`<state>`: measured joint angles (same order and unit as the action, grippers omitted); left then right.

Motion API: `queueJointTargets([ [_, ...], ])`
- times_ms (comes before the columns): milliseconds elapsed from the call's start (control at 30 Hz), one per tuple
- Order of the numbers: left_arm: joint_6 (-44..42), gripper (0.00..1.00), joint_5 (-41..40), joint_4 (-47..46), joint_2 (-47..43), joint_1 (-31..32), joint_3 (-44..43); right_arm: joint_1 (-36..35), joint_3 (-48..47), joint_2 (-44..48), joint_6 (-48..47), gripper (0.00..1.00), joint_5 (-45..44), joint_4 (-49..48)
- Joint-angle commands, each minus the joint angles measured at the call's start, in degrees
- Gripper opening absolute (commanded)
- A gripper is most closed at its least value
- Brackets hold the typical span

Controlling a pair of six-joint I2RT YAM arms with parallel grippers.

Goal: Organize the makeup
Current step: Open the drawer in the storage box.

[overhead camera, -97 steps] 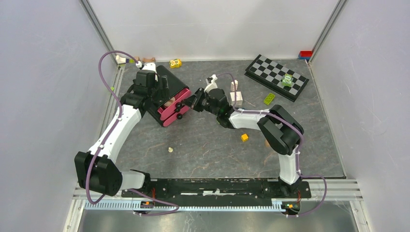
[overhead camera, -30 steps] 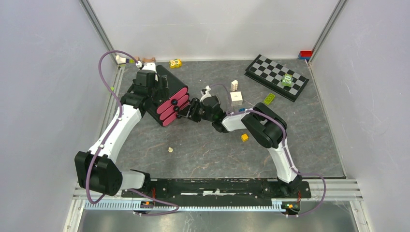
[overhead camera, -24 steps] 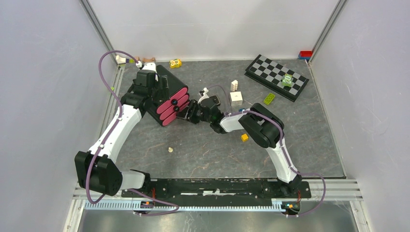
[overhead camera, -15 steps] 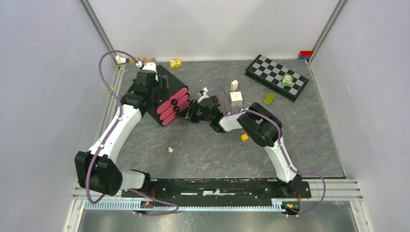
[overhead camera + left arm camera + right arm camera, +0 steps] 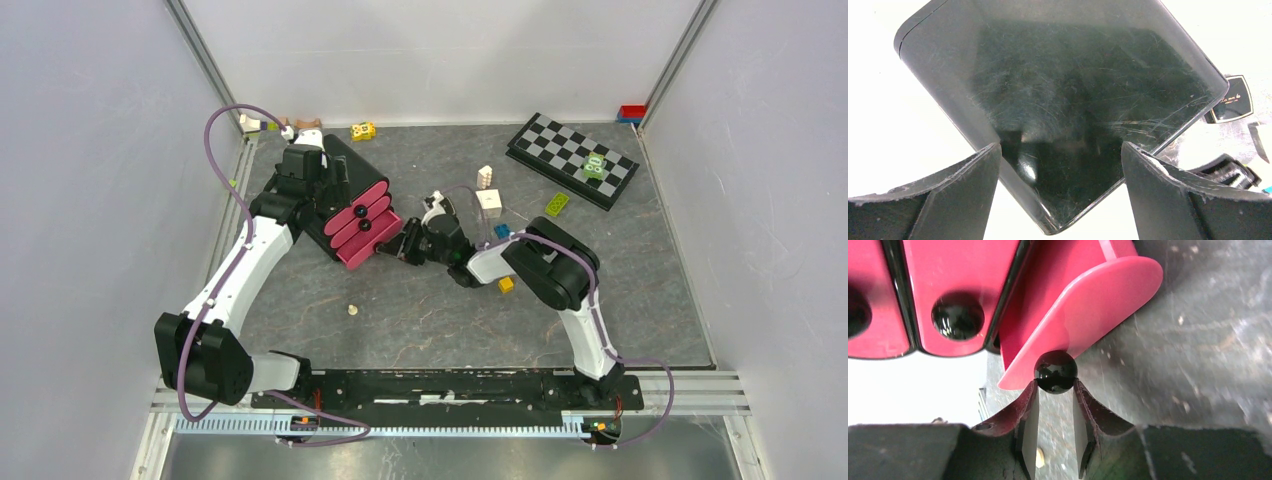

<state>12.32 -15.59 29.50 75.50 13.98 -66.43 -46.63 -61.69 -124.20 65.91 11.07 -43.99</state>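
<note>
A black drawer box (image 5: 345,165) with pink drawer fronts stands at the back left. My left gripper (image 5: 1058,147) has its jaws wide around one corner of the box (image 5: 1073,100), and both fingers lie against its edges. My right gripper (image 5: 1055,382) is shut on the round black knob (image 5: 1055,371) of the lowest pink drawer (image 5: 1083,305). That drawer (image 5: 367,250) sticks out a little from the box. A black square compact (image 5: 1230,97) lies beyond the box. A few small peach and white pieces (image 5: 300,125) lie behind the box at the wall.
A chessboard (image 5: 572,160) with a green block on it lies at the back right. A white cube (image 5: 489,199), a green block (image 5: 557,204), a blue block (image 5: 503,231) and a yellow block (image 5: 506,284) lie near my right arm. A cream bead (image 5: 352,309) is on the mat.
My right gripper has closed on the lowest drawer's knob and drawn back to the right. The pink drawer has slid out a little. My left arm and the box have not moved.
</note>
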Motion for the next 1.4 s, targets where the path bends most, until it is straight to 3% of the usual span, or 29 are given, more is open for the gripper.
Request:
queueJointTargets([
  [0,-1.8,0.94,0.1,4.4,2.0,0.5,1.0,-0.6,6.4,7.2,-4.3,0.26,-2.7,-1.3],
  [267,-1.8,0.94,0.3,4.4,2.2,0.6,1.0,-0.9,16.8,13.3,-6.1,0.26,-4.3,-3.9],
  [567,-1.8,0.94,0.2,4.5,2.2,0.7,1.0,-1.1,19.7,14.3,-5.2,0.28,-4.3,-6.3],
  [700,-1.8,0.94,0.2,4.4,2.1,0.8,0.9,-1.1,19.3,14.6,-6.1,0.48,-4.3,-7.3],
  [833,-1.9,0.94,0.2,4.4,2.1,0.8,1.0,-1.0,16.7,13.4,-6.5,0.59,-3.4,-7.7],
  [1033,-1.9,0.94,0.0,4.4,2.0,0.8,1.0,-1.0,12.4,10.4,-5.1,0.63,-2.9,-6.8],
  [1200,-1.9,0.94,0.2,4.4,2.1,0.8,1.0,-1.0,8.5,10.0,-4.9,0.71,-5.9,-0.9],
  [1367,-1.9,0.94,0.2,4.4,2.2,0.9,1.0,-1.2,1.7,10.2,-5.5,0.75,-13.5,16.1],
])
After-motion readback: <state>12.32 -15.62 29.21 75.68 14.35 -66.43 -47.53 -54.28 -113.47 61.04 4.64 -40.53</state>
